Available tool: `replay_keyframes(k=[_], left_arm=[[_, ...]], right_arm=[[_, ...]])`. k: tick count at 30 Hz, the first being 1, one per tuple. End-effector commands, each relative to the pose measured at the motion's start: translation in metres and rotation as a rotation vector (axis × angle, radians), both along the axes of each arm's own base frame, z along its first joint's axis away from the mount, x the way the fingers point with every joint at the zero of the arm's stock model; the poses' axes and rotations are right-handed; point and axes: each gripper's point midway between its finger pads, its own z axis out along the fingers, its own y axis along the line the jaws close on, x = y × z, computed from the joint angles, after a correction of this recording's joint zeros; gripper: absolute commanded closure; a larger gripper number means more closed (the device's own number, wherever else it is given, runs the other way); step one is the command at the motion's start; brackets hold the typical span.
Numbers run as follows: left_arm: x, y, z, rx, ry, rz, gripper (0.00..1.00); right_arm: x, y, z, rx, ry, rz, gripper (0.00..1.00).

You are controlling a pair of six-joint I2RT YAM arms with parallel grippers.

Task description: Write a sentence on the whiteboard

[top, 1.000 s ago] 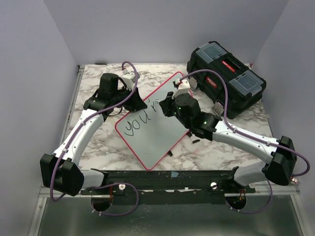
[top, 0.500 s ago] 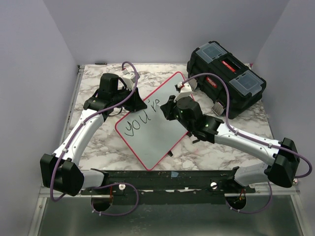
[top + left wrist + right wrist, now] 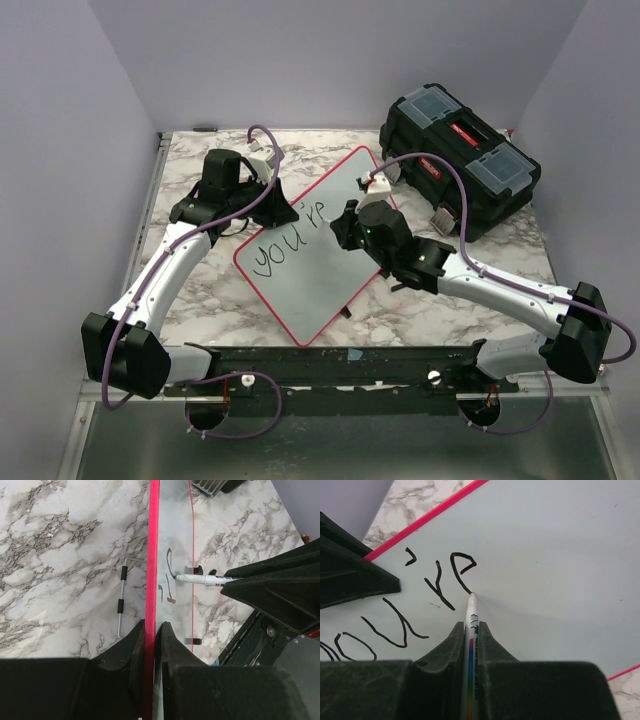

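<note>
The whiteboard (image 3: 310, 275), white with a red-pink rim, lies at an angle on the marble table. The sentence (image 3: 285, 242) reads "you're" in black, its last letter part-drawn. My left gripper (image 3: 281, 213) is shut on the board's far-left rim; the left wrist view has both jaws pinching the red edge (image 3: 151, 630). My right gripper (image 3: 341, 228) is shut on a white marker (image 3: 471, 617). The marker's tip touches the board (image 3: 560, 555) at the end of the last letter's stroke (image 3: 462, 572). The marker (image 3: 200, 579) also appears in the left wrist view.
A black toolbox (image 3: 460, 160) stands at the back right, close behind the board's far corner. A thin metal rod with black sleeves (image 3: 120, 605) lies on the marble table (image 3: 200, 300) left of the board. A small black clip (image 3: 345, 312) sits on the board's near edge.
My right gripper has slid a little toward the near side with the marker, lengthening the last letter's stroke. The left gripper and the board have stayed still.
</note>
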Motion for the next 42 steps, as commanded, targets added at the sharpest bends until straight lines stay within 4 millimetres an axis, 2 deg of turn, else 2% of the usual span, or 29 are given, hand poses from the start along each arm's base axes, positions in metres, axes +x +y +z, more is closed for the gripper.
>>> replay_keyframes(k=[1,9,15,20,23,27,34,36,42], left_arm=[[-0.006,0.001,-0.014,0.069,-0.025,-0.041,1.0],[-0.006,0.001,-0.014,0.067,-0.026,-0.042,1.0],[-0.007,0.002,-0.015,0.07,-0.026,-0.038,1.0],[-0.006,0.002,-0.014,0.07,-0.027,-0.038,1.0],[-0.004,0.002,-0.015,0.072,-0.024,-0.038,1.0],[-0.004,-0.001,-0.014,0.062,-0.024,-0.045,1.0],[-0.009,-0.004,-0.007,0.03,-0.021,-0.057,1.0],[-0.009,-0.005,-0.004,0.023,-0.027,-0.061,1.0],[-0.011,-0.007,-0.002,0.005,-0.025,-0.071,1.0]], right_arm=[[0.001,-0.019,-0.024,-0.129,0.032,-0.049,0.99],[0.019,-0.027,-0.001,-0.203,-0.057,-0.111,0.99],[0.035,-0.034,0.051,-0.214,-0.171,-0.186,0.99],[0.029,-0.042,0.086,-0.138,-0.226,-0.19,0.99],[0.02,-0.047,0.094,-0.085,-0.235,-0.171,0.99],[0.007,-0.056,0.098,-0.009,-0.233,-0.16,0.99],[-0.006,-0.07,0.088,0.027,-0.18,-0.168,0.99],[-0.011,-0.071,0.084,0.033,-0.162,-0.159,0.99],[-0.02,-0.061,0.053,0.001,-0.036,-0.111,0.99]])
